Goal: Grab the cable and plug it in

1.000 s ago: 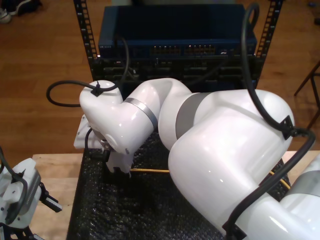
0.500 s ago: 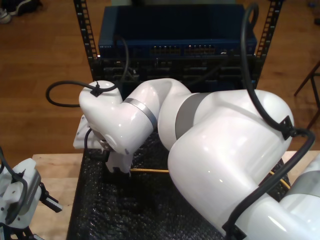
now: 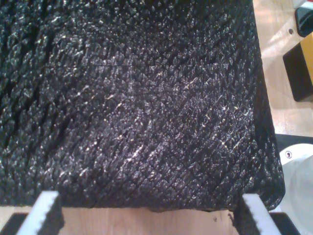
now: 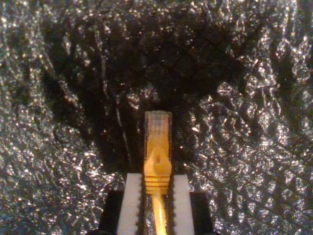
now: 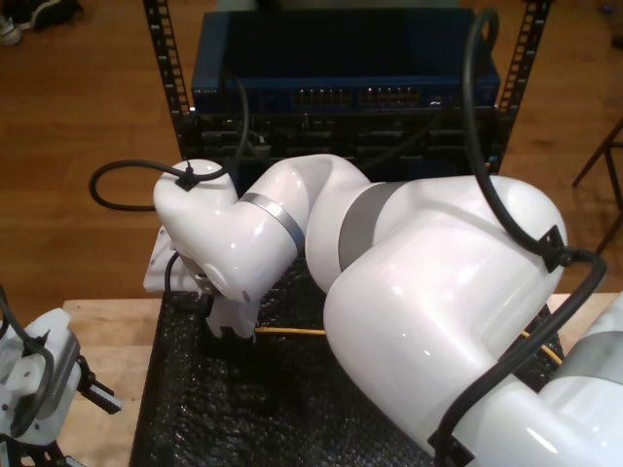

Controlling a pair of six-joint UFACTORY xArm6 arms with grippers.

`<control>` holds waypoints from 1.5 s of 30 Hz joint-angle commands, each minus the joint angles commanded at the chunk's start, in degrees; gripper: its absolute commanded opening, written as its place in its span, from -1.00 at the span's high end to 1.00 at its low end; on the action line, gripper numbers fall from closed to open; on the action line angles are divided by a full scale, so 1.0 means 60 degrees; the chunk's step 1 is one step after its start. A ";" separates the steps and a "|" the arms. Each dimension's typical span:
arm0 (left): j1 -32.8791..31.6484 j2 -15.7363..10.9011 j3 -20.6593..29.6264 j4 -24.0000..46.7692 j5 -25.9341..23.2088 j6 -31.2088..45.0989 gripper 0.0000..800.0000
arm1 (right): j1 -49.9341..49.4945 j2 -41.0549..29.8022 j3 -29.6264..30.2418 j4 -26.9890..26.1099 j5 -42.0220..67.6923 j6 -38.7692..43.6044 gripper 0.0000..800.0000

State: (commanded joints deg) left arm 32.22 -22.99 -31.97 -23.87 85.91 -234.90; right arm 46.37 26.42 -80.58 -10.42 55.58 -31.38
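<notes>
On the wooden desk, crinkly black mat; my second claw pinches the cable, my first claw gapes.

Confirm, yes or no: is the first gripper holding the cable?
No. My first gripper is open over the black mat with nothing between its fingers; my second gripper clamps the cable.

Glossy white arm, grey bands, blk cables.

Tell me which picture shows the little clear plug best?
The second wrist view: the plug sits close up, poking out past my second claw. The exterior view shows the yellow cable on the black mat.
</notes>
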 joint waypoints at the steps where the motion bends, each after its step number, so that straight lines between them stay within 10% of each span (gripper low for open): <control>1: 0.0000 0.0000 0.0000 0.0000 0.0000 0.0000 -1.00 | 0.0000 0.0000 0.0000 0.0000 0.0000 -0.0015 0.94; 20: 0.0000 0.0000 -0.0073 -0.0015 0.0103 -0.0015 -1.00 | -0.0147 -0.0762 0.0176 0.0220 0.0059 -0.2447 0.99; 45: -0.0630 0.0015 -0.0542 -0.0908 0.0571 -0.0044 -1.00 | -0.2857 -0.4498 0.1480 0.3722 0.2110 -0.5832 0.99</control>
State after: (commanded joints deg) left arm 28.44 -22.90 -35.22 -29.32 89.34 -235.16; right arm 29.23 -0.57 -71.70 11.91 68.24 -66.37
